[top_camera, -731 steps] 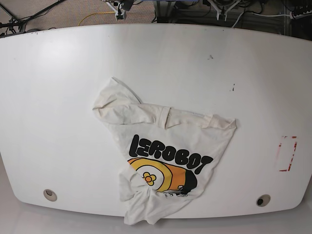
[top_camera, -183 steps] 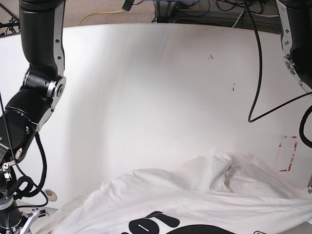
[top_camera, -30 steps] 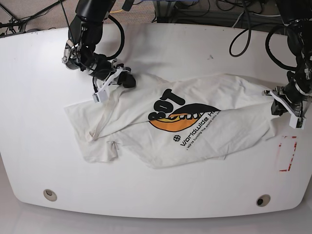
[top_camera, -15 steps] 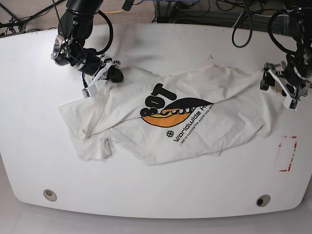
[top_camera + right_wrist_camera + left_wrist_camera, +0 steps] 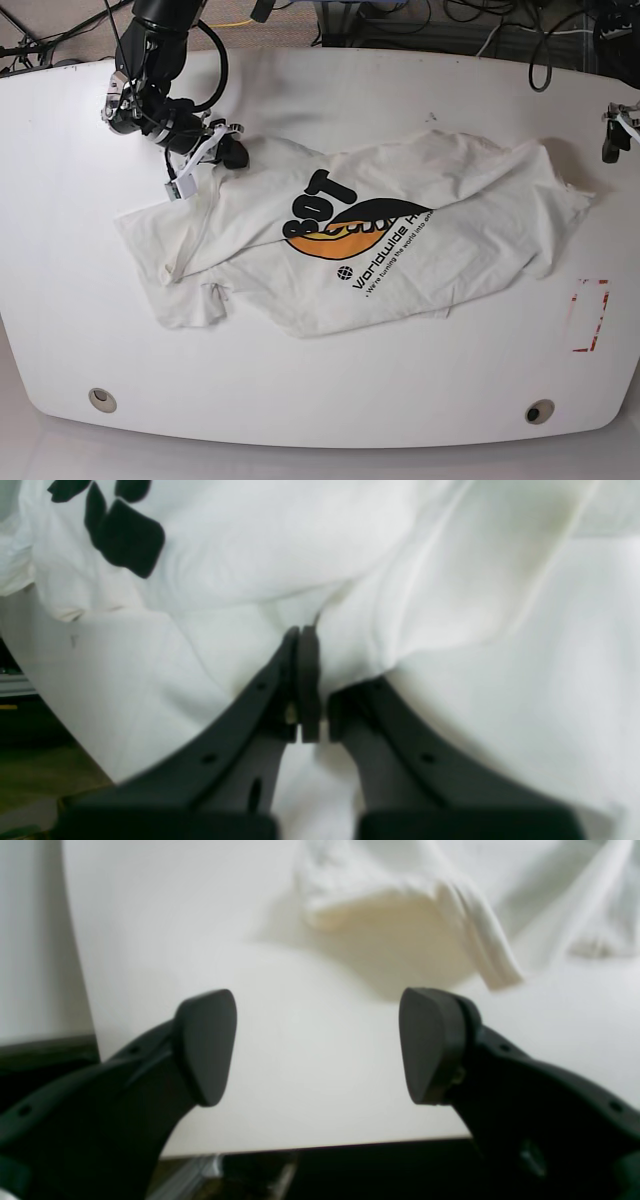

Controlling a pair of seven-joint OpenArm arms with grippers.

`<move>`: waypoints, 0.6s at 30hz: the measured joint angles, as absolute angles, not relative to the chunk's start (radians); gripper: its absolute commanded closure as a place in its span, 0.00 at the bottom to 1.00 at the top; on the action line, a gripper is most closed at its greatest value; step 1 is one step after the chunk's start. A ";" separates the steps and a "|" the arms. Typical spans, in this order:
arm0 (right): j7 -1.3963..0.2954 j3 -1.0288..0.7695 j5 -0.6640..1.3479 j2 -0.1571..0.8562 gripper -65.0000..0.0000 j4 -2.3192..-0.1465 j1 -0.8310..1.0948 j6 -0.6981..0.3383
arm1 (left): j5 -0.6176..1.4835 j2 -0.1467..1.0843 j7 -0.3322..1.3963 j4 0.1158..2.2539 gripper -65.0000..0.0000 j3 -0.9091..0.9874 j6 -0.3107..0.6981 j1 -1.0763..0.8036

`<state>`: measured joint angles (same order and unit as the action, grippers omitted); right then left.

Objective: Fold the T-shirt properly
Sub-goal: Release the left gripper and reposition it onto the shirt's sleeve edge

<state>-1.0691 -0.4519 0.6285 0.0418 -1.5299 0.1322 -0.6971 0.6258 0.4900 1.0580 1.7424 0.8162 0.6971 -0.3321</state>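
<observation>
Meanwhile, right hand [image 5: 302, 680] pinches the T-shirt [image 5: 400, 240]; left hand [image 5: 320, 1045] gapes empty.

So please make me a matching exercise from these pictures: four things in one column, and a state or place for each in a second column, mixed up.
Things:
1. left gripper
2. right gripper
3. T-shirt
4. red marking

States or places:
A. shut on cloth
B. spread crumpled on the table
C. open, holding nothing
D. on the table, beside the shirt, not touching it

Pairs: 1-C, 2-A, 3-B, 4-D
</observation>
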 measured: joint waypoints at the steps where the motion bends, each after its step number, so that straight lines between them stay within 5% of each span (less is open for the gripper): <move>1: -1.069 -0.452 0.629 0.042 1.00 -1.530 0.131 -0.697 | 0.624 0.477 1.059 1.720 0.26 0.834 0.697 -0.307; 18: -1.077 -0.450 0.614 0.042 1.00 -1.528 0.114 -0.697 | 0.625 0.419 1.056 1.239 0.27 0.872 0.697 0.005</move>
